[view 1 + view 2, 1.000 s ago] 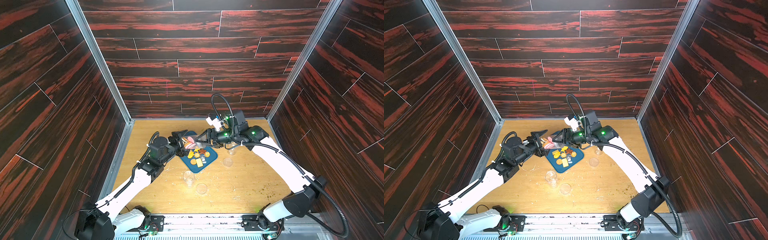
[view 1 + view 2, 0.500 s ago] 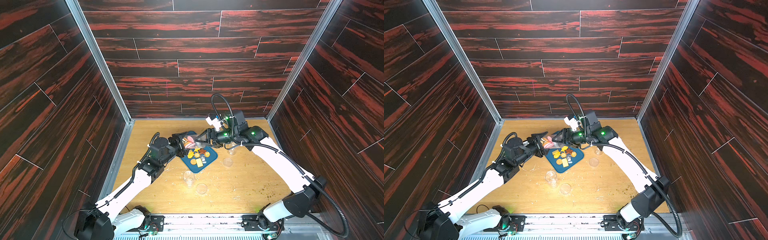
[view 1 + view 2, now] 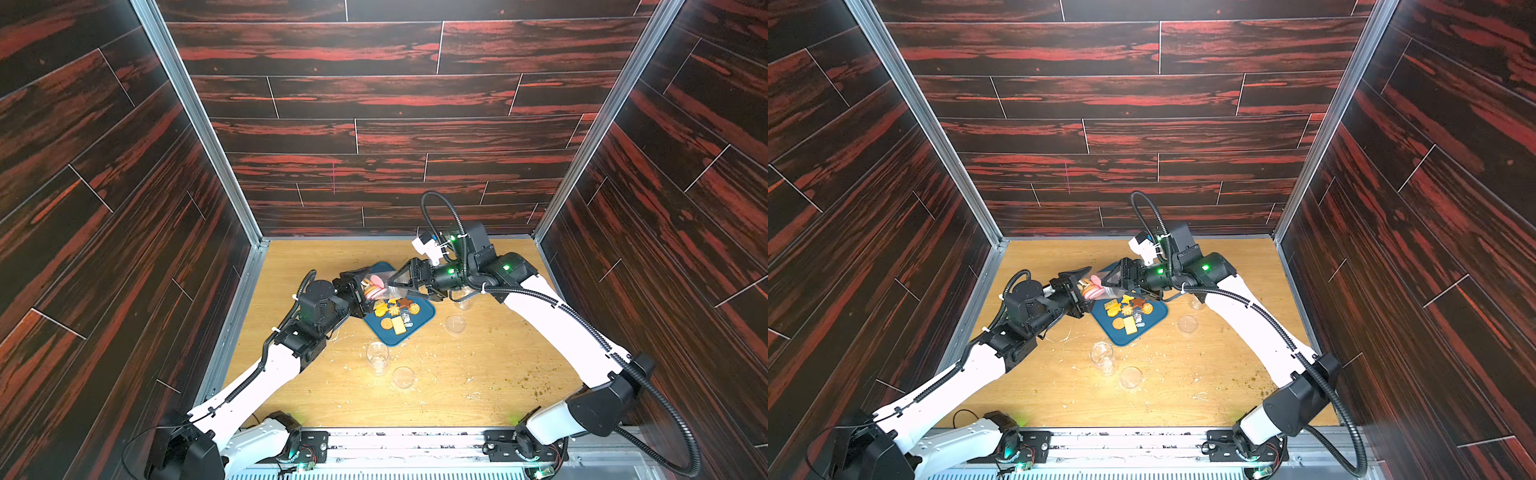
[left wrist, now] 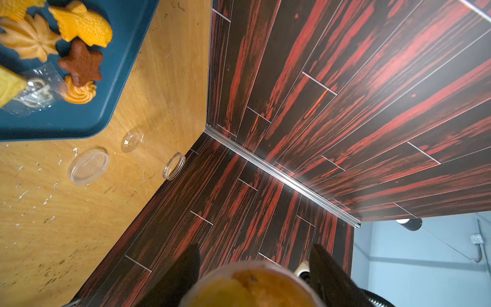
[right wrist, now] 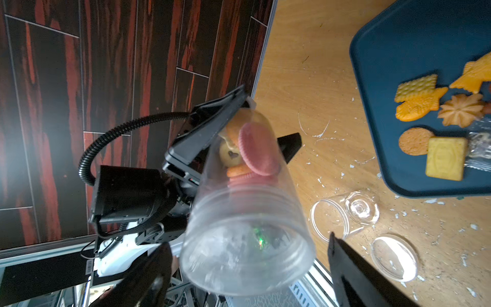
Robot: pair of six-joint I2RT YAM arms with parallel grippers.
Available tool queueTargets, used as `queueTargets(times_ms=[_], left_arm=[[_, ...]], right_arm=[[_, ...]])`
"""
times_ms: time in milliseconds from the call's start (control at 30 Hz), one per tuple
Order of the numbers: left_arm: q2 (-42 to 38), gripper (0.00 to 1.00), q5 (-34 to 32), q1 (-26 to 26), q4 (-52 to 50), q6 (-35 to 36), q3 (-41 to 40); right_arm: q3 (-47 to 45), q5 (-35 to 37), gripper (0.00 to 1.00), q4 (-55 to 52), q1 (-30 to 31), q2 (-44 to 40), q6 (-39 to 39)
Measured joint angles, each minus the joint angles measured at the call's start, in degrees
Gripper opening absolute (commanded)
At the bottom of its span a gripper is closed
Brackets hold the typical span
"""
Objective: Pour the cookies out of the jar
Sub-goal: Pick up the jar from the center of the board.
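Lying on one tray are eight cookies and one packet.

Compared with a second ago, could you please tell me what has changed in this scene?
The left tool closed on the far end of the jar and took hold; the right tool opened wide and let go, its fingers now clear of the threaded end. The jar hardly moved, a few cookies inside. The tray, the poured cookies, the empty jar and the lids stayed put.
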Motion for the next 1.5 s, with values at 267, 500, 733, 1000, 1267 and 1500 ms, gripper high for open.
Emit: queueTargets(times_ms=[267, 500, 733, 1000, 1267, 1500], left_arm=[[-0.81, 0.59, -0.31, 0.0, -0.61, 0.07, -0.04], [-2.05, 0.59, -0.31, 0.0, -1.14, 0.13, -0.96], [-4.15, 0.59, -1.29, 0.0, -1.77, 0.22, -1.95], [-5.62, 0.59, -2.14, 0.0, -2.62, 0.48, -2.54], [-5.55, 0.59, -1.97, 0.0, -3.08, 1.09, -2.51], [-4.74, 0.59, -1.16, 0.0, -3.08, 1.33, -2.45]], right_arm=[[0.11, 0.17, 0.9, 0.2, 0.02, -0.22, 1.18], [2.64, -0.04, 0.9, 0.94, 0.02, -0.17, 1.97], [2.67, -0.57, 0.92, 1.95, 0.11, -0.07, 2.69], [2.91, 0.42, 0.92, -0.68, 0.52, 0.83, 2.71], [2.08, 1.14, 0.91, -2.23, 0.9, 1.01, 2.43], [1.95, 0.52, 0.86, -1.07, 1.25, 1.07, 2.67]])
